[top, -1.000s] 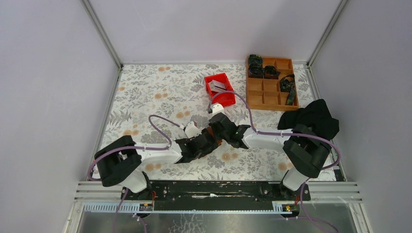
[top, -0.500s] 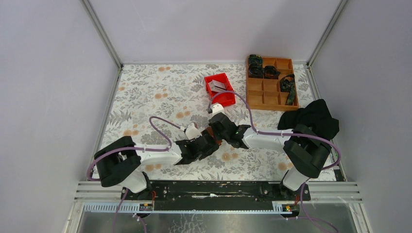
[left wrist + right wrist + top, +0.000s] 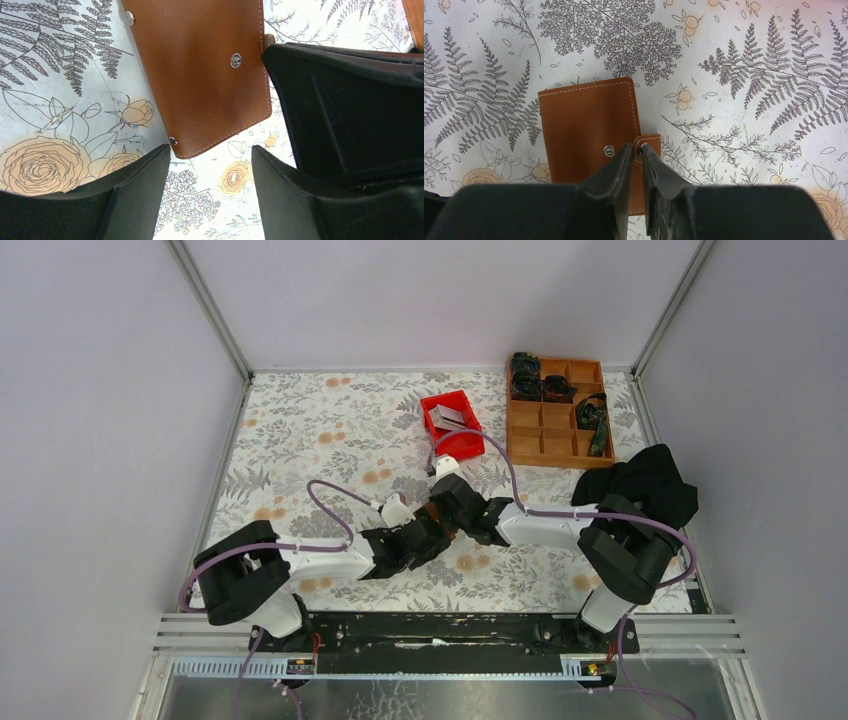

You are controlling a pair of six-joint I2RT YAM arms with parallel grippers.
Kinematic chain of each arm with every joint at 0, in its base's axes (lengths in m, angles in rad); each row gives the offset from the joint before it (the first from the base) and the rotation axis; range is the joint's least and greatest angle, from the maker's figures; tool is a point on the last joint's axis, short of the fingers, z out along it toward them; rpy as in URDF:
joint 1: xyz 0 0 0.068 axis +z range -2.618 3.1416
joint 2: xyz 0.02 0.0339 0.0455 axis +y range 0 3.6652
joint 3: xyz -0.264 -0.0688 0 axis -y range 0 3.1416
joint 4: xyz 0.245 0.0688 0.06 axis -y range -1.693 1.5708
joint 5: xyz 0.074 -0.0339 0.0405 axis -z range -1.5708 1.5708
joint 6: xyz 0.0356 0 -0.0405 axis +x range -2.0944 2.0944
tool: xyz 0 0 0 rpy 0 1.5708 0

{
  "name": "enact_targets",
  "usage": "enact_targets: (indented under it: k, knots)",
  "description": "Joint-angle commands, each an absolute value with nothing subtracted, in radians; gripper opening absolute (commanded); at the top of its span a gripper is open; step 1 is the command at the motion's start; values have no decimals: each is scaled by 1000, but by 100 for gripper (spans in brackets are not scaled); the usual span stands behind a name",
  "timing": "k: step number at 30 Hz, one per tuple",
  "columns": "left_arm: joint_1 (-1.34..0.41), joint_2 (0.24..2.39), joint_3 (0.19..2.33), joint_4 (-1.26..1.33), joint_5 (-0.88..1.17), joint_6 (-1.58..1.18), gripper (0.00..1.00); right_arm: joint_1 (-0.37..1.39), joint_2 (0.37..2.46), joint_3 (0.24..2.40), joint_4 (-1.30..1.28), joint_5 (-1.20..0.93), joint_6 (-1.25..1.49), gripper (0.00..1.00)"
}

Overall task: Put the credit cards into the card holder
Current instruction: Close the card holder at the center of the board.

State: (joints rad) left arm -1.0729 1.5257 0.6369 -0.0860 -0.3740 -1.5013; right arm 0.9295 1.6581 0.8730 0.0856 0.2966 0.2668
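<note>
Held nearly still over the past second, the right arm (image 3: 555,523) hung with its narrowed right jaws straddling the snap tab (image 3: 650,142) of the card holder (image 3: 589,135). Whether they pinched the tab could not be told. The brown card holder lay closed and flat on the floral surface (image 3: 300,430), straight toward the arms from the red bin (image 3: 452,425). Its long axis ran away from the right wrist camera, and the tab wrapped over its right long edge beside a silver stud (image 3: 609,149). The left jaws stood released and wide, a near corner of the holder lying between their tips. Grey credit cards (image 3: 450,418) sat inside the red bin. A wooden compartment tray (image 3: 556,415) stood just right of the red bin, and a black cloth (image 3: 640,485) lay right of the red bin and nearer the arms. Patterned surface showed beyond the holder's far short edge and both long edges, and stretched broadly left of the red bin.
</note>
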Motion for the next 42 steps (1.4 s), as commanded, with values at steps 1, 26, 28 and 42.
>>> enact_targets:
  k: [1,26,28,42]
  knots:
    - [-1098,1607,544,-365,-265,-1499,70,939,1651,912,70,318,261,19]
    - [-1097,1411,504,-537,-383,-1600,73,939,1634,930,53,330,242,0]
    - [-1099,1413,505,-540,-387,-1600,73,939,1631,932,51,329,241,0]
    - [-1077,1469,537,-538,-432,-1595,79,940,1613,956,16,293,236,0]
